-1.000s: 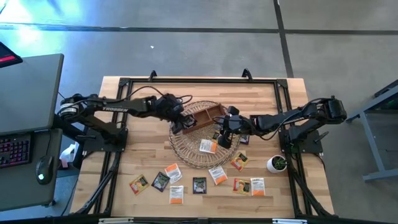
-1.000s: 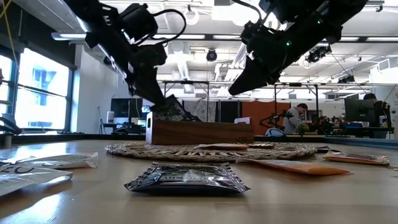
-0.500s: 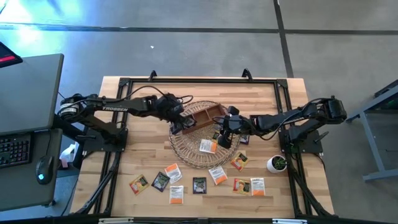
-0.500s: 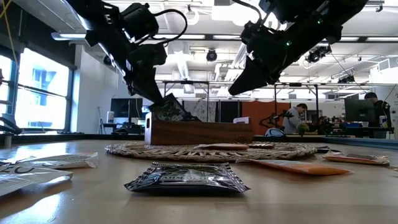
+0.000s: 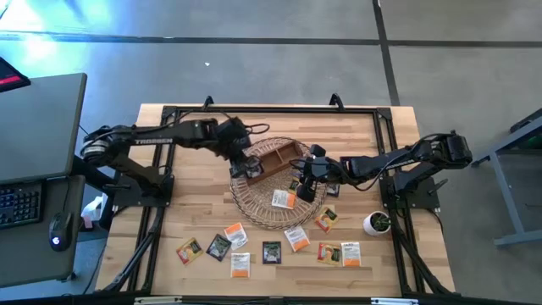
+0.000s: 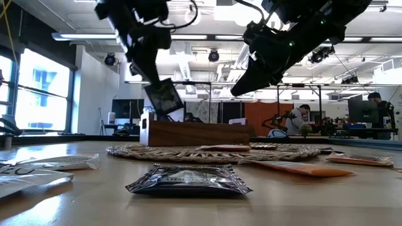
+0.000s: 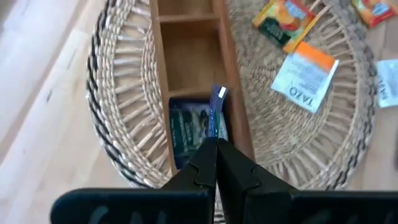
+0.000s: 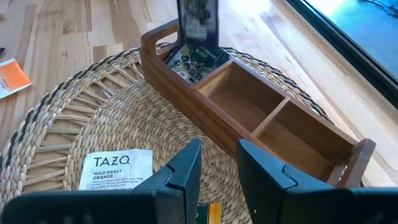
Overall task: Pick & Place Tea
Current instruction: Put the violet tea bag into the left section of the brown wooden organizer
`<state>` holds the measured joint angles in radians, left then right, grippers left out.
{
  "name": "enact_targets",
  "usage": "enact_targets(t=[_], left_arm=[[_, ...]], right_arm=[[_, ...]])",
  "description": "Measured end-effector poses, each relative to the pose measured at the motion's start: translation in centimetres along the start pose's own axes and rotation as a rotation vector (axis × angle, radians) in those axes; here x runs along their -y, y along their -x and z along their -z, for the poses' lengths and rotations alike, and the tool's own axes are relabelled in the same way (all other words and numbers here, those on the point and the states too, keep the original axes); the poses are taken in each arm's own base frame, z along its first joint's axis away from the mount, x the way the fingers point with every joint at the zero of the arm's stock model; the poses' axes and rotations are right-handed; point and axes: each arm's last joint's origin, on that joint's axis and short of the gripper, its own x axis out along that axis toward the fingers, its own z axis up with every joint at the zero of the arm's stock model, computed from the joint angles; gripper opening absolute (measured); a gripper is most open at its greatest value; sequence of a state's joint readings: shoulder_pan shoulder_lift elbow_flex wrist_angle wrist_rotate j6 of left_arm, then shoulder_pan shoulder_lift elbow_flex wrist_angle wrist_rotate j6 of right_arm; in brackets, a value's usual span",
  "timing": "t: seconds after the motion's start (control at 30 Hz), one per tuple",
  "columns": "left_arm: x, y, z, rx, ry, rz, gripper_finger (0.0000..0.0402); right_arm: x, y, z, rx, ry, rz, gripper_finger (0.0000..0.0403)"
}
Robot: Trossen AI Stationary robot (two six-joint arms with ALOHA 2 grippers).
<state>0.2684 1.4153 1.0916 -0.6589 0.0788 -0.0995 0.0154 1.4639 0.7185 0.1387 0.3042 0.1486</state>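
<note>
Your left claw [image 6: 158, 80] is clamped on a dark sachet [image 6: 164, 97], holding it by its upper edge so it hangs on end, long axis near vertical. It hangs just above the end compartment of the wooden tray [image 5: 273, 158], the one nearest the left arm. Another dark sachet [image 8: 196, 61] already lies in that compartment, directly beneath the held one. That is the relation to mind: the packet is upright and over the slot, not yet inside it, so the coming move looks like a straight descent or a release, with the packet's flat face running along the compartment walls.

Your right claw [image 8: 216, 165] hovers with its fingers apart and nothing between them, above the wicker mat [image 5: 254, 207] beside the tray. The white sachet [image 8: 116, 169] lies flat on the mat just below it. Most of the remaining sachets [image 5: 271, 252] are scattered along the worktop [image 5: 186, 203] edge, well apart from both arms.
</note>
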Motion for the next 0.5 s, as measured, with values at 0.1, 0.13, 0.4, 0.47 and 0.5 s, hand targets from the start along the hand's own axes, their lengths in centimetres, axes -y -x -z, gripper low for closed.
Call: enact_targets(t=[0.1, 0.13, 0.4, 0.47, 0.5], left_arm=[[0.1, -0.1, -0.7, -0.073, 0.016, -0.004, 0.0], [0.1, -0.1, -1.0, -0.088, 0.017, -0.008, 0.0], [0.0, -3.8, -1.6, -0.227, 0.035, 0.014, 0.0], [-0.1, -4.4, -1.6, -0.266, 0.039, 0.01, 0.0], [-0.1, -4.7, -1.7, -0.273, 0.039, 0.004, 0.0]], right_arm=[[0.0, 0.0, 0.0, 0.0, 0.0, 0.0, 0.0099], [0.0, 0.0, 0.0, 0.0, 0.0, 0.0, 0.0099], [0.0, 0.0, 0.0, -0.002, 0.001, 0.0, 0.0099], [0.0, 0.0, 0.0, -0.002, 0.001, 0.0, 0.0099], [0.0, 0.0, 0.0, -0.003, 0.001, 0.0, 0.0099]])
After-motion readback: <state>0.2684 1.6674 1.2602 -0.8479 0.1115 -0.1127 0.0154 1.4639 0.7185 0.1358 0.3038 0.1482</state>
